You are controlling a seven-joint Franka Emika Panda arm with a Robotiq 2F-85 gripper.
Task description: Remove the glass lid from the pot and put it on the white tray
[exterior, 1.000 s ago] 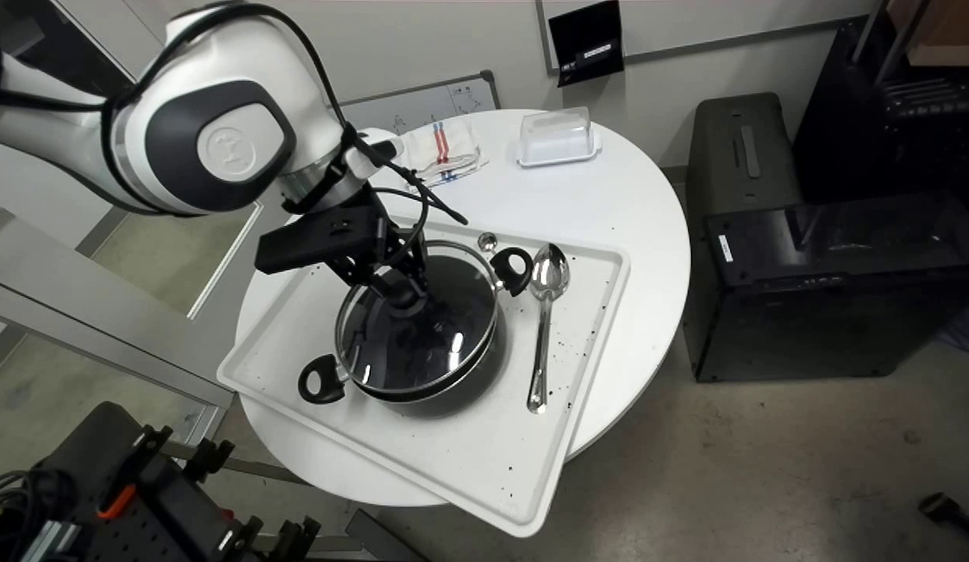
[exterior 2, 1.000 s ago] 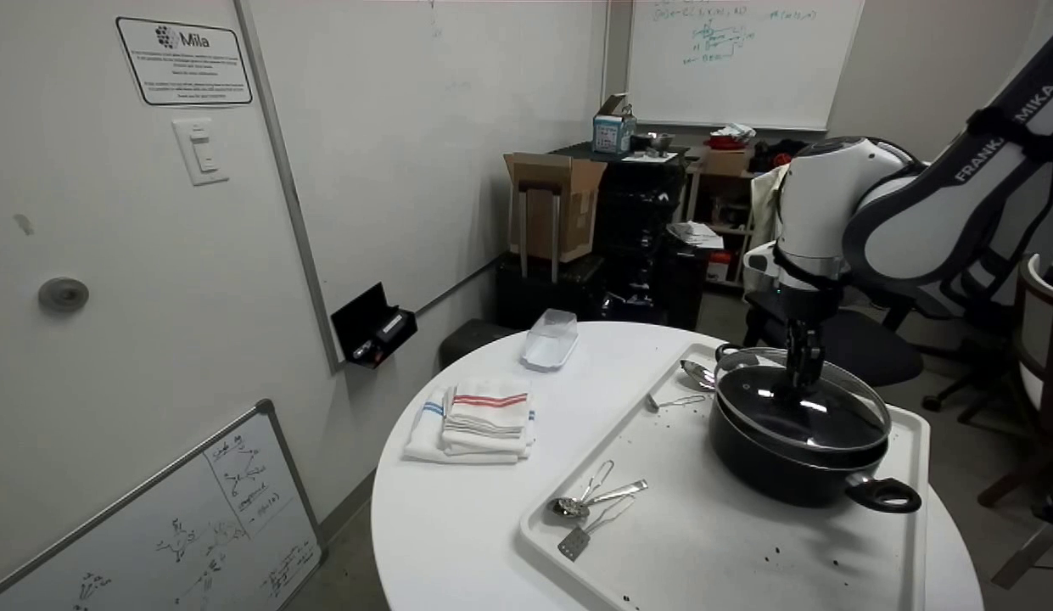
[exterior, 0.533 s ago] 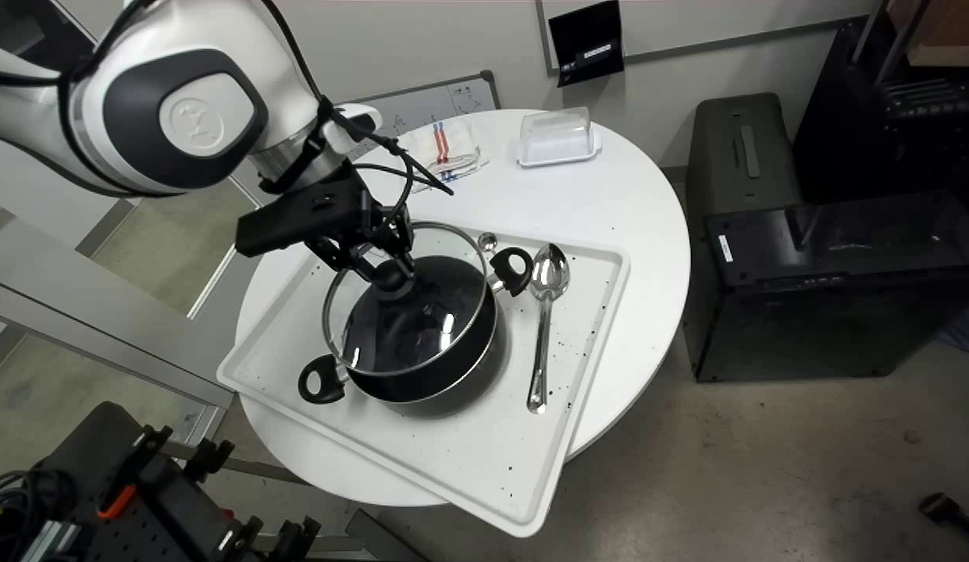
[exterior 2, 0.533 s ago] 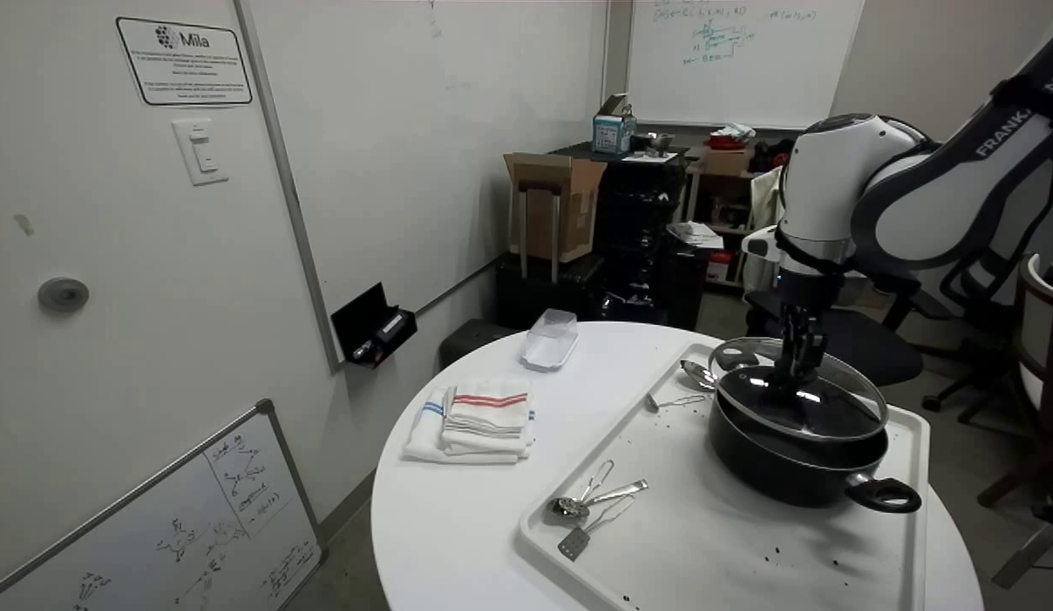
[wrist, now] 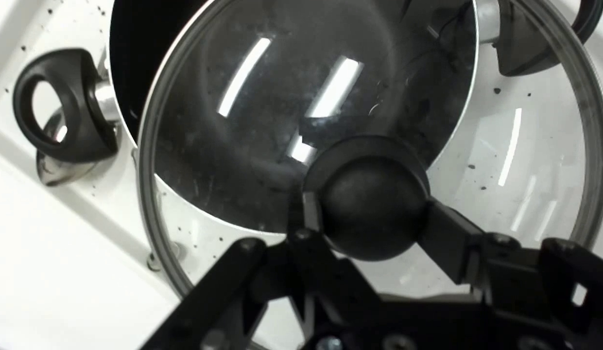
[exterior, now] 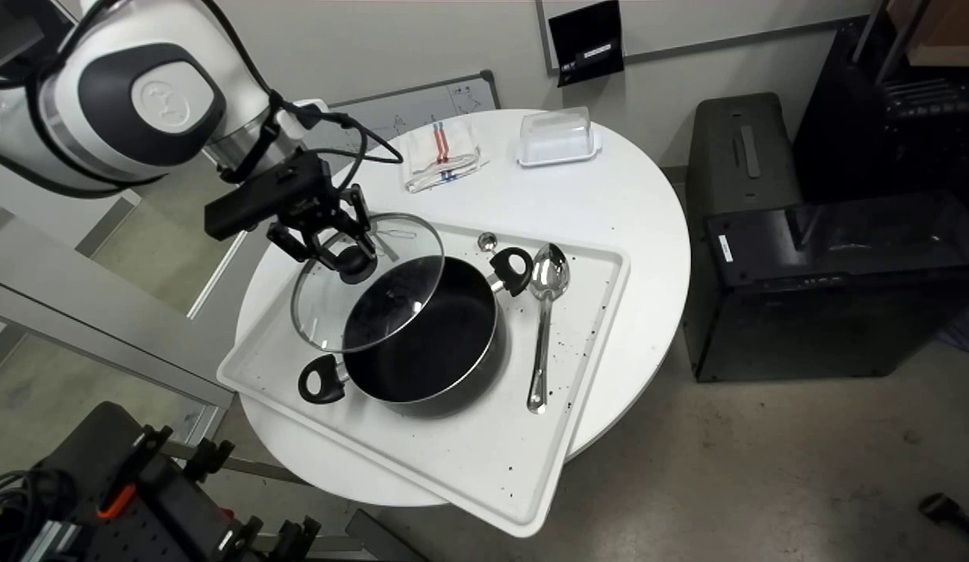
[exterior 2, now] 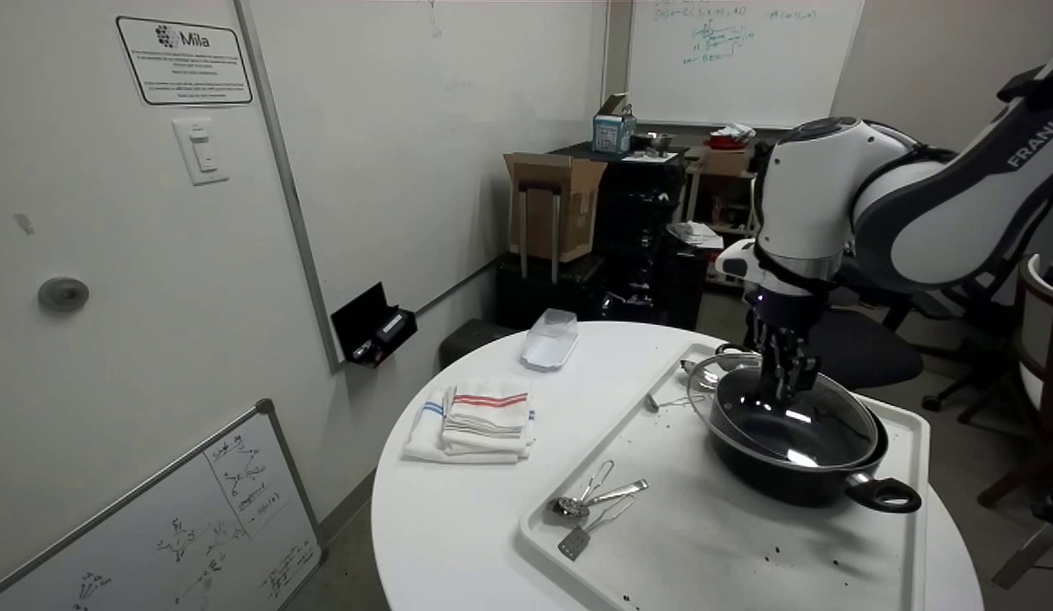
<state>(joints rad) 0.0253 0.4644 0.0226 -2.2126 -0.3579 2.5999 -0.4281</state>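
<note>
The glass lid is off centre above the black pot, overhanging one side and uncovering part of the dark inside. My gripper is shut on the lid's dark knob; in the wrist view the fingers press both sides of the knob. The lid also shows over the pot in an exterior view. The pot stands on the white tray, its two loop handles sticking out. The gap between lid and pot rim is hard to judge.
A large metal spoon lies on the tray beside the pot. Several small metal utensils lie near a tray corner. Folded cloths and a clear-lidded dish sit on the round white table.
The gripper has lifted the lid by its knob and carried it sideways off the pot's centre, leftward and up in an exterior view. The pot and tray have not moved.
</note>
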